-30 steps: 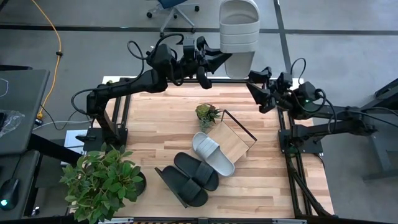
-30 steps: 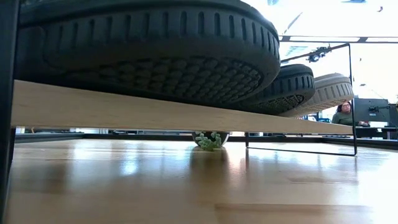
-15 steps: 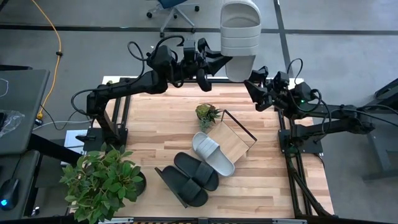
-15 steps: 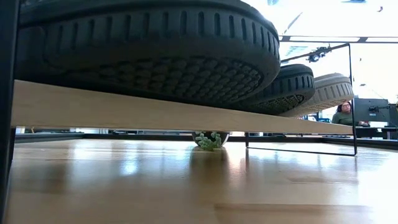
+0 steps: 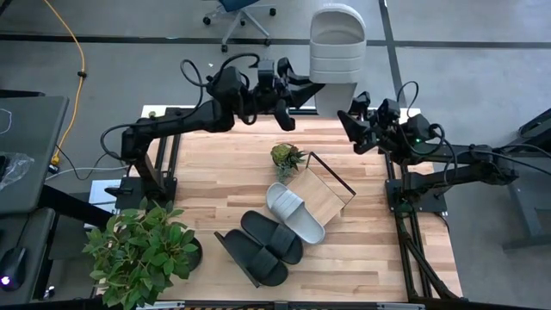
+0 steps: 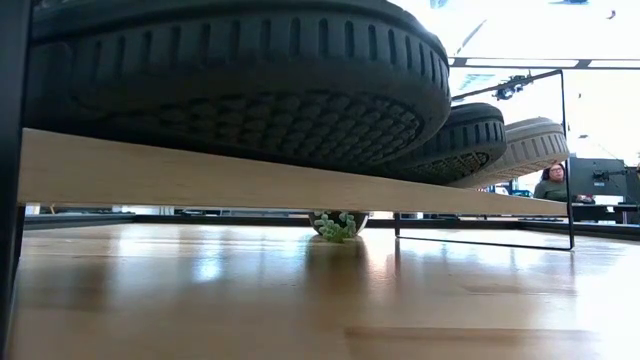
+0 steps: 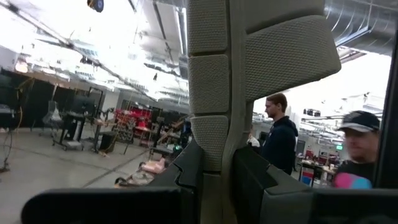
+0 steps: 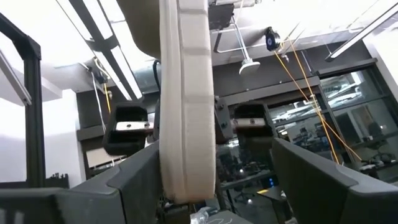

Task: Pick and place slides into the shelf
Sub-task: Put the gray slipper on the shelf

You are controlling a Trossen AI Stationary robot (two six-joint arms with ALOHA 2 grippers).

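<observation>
Left gripper [image 5: 301,86] — clamped on a light grey slide [image 5: 337,39], raised at the table's far edge.

Held slide stands just beyond the fingertips, sole edge pinched between the dark fingers [image 7: 186,171]. Right gripper [image 5: 349,125] — jaws spread wide, just beside the same slide, holding nothing; from its wrist the slide's edge shows between the two fingers. Nearer the front of the table than both grippers: shelf [image 5: 323,200] carrying second grey slide [image 5: 294,212] and two black slides [image 5: 263,247]. Small plant [image 5: 285,157] between grippers and shelf.
</observation>
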